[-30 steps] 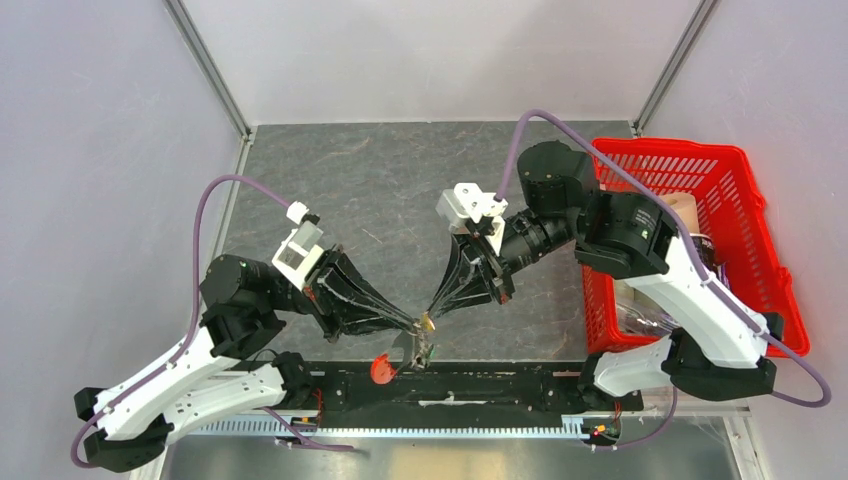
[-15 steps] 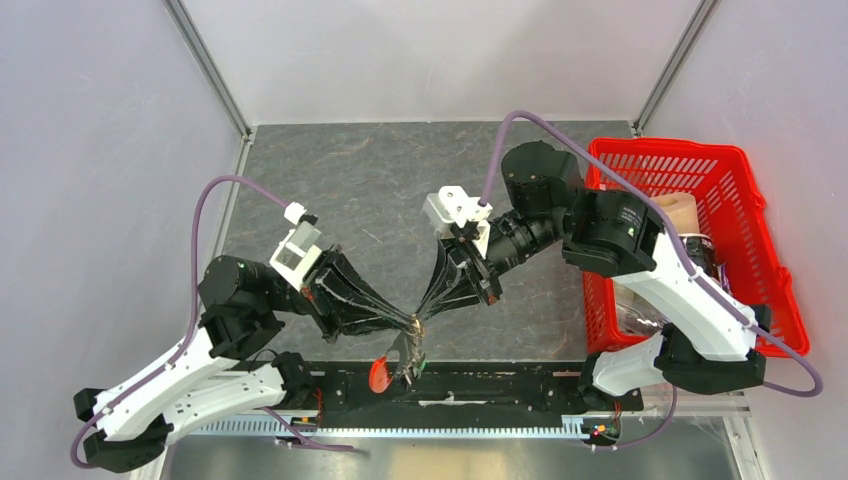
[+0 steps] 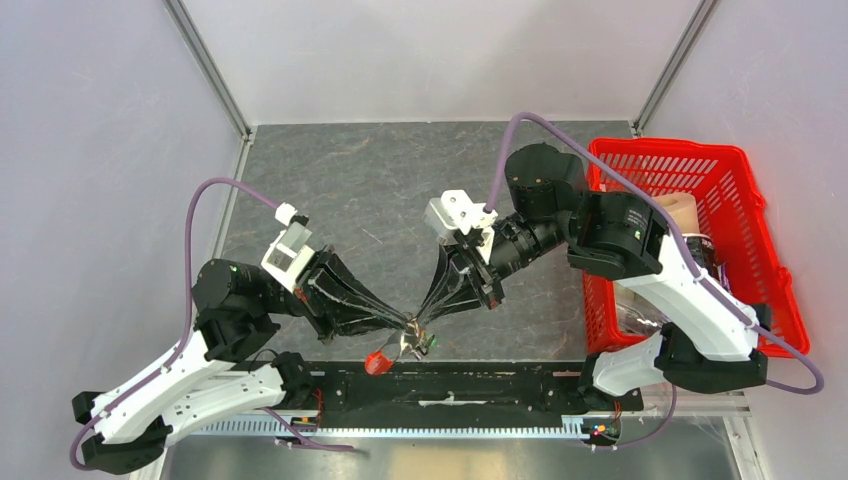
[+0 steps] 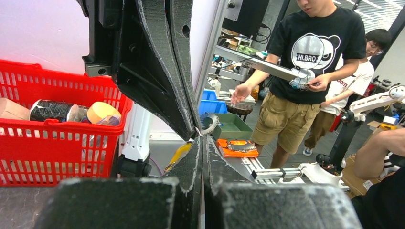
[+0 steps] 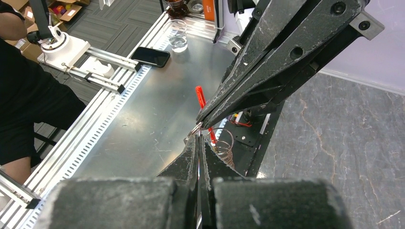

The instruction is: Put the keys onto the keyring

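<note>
My two grippers meet tip to tip high over the table's front edge. The left gripper (image 3: 408,323) (image 4: 202,139) is shut on the keyring's thin metal ring (image 5: 194,129). Its red fob (image 3: 376,362) (image 5: 201,102) and small green tag (image 3: 431,342) dangle below. Coming from the other side, the right gripper (image 3: 421,317) (image 5: 198,137) is shut, its tip pressed against that ring.
A red basket (image 3: 760,250) (image 4: 57,143) holding a can and tape rolls stands at the table's right. A black rail (image 3: 480,385) runs along the front edge under the grippers. A coiled metal ring hangs near the fob.
The right gripper has moved slightly left, its tip still meeting the left gripper's tip. The fob and green tag have lifted slightly. Both grippers stayed shut.
</note>
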Available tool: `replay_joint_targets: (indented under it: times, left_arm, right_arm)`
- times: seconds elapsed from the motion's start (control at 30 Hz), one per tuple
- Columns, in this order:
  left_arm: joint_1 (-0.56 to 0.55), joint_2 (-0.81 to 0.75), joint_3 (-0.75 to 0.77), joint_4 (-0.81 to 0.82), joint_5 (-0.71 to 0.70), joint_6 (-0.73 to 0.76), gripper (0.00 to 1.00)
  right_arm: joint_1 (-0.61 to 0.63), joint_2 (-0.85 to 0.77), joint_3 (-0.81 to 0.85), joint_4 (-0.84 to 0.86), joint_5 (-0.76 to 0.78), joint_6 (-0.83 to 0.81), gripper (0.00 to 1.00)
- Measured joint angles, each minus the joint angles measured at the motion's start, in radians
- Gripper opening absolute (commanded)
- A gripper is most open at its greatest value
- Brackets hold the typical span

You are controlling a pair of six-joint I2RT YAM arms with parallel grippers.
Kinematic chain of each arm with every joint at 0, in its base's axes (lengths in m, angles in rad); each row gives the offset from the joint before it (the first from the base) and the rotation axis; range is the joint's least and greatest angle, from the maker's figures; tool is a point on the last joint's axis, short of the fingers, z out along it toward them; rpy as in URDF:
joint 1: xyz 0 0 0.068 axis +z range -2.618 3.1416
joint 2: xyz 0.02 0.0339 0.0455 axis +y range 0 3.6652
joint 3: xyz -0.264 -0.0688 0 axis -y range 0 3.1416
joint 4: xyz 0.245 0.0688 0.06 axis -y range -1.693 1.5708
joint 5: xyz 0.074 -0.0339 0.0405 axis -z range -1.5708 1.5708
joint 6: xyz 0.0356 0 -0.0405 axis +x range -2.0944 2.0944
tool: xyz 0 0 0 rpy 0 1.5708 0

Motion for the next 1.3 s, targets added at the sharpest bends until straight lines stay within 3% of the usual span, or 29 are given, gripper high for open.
replay_joint_targets:
  times: [1.3]
  left_arm:
    - [0.0,-0.028,0.0,-0.02,-0.05,0.0,0.02]
  right_arm:
    - [0.014,-0.004,-0.011,-0.002,-0.016,-0.019,0.0]
